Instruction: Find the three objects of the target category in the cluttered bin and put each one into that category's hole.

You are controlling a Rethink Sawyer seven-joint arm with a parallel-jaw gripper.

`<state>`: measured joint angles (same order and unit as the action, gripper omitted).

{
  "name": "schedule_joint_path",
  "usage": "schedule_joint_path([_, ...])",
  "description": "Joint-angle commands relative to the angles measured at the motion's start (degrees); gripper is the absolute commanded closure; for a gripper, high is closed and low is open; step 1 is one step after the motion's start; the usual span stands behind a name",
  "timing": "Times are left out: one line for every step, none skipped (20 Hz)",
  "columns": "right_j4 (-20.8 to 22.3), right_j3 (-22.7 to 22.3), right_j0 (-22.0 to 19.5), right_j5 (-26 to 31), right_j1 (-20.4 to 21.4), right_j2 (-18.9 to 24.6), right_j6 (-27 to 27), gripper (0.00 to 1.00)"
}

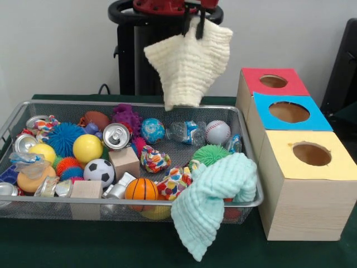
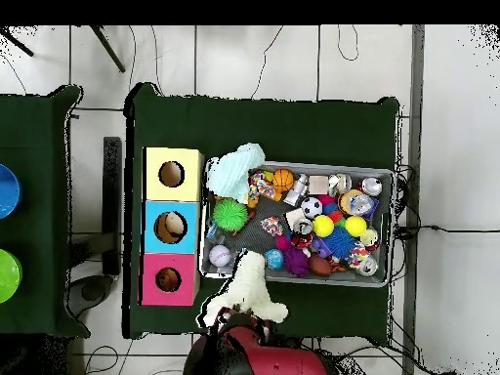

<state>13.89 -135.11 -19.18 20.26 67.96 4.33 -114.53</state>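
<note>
My gripper [image 1: 192, 25] is at the top of the front view, shut on a cream knitted cloth [image 1: 189, 64] that hangs above the far rim of the silver wire-mesh bin [image 1: 134, 104]. From overhead the cloth [image 2: 244, 288] hangs over the bin's edge [image 2: 391, 225] nearest the robot, with the gripper [image 2: 237, 314] just behind it. The red-topped box with its round hole [image 1: 273, 81] stands right of the bin; it also shows overhead [image 2: 168, 279]. No teddy bear, duck or striped plush toy shows clearly among the clutter.
A mint cloth [image 1: 215, 195] drapes over the bin's near right corner. The bin holds an orange basketball [image 1: 141, 188], a soccer ball [image 1: 99, 170], spiky balls, cans and wooden blocks. Blue-topped [image 1: 289, 111] and yellow-topped [image 1: 311, 153] boxes stand nearer the camera.
</note>
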Motion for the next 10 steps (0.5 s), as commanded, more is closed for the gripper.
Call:
schedule_joint_path([1.74,1.37,-0.74,-2.30,-3.72,1.16,-3.71,0.00])
schedule_joint_path([1.44,1.14,-0.79,-1.94,-3.38,1.19,-3.59,0.00])
schedule_joint_path([1.09,0.85,-1.09,-1.88,-3.08,1.36,-3.40,0.00])
schedule_joint_path([0.93,0.61,-1.50,-2.05,-2.87,1.68,-3.11,0.00])
schedule_joint_path([0.76,0.38,-1.92,-2.22,-2.66,2.00,-2.81,0.00])
schedule_joint_path([0.60,0.14,-2.33,-2.40,-2.45,2.32,-2.52,0.00])
schedule_joint_path([0.64,0.28,-2.47,-2.28,-2.32,2.44,-2.27,0.00])
schedule_joint_path([0.68,0.39,-2.67,-2.26,-2.35,2.64,-2.03,0.00])
schedule_joint_path([0.67,0.37,-2.81,-2.21,-2.25,2.79,-1.87,0.00])
schedule_joint_path([0.67,0.36,-2.95,-2.16,-2.14,2.94,-1.71,0.00])
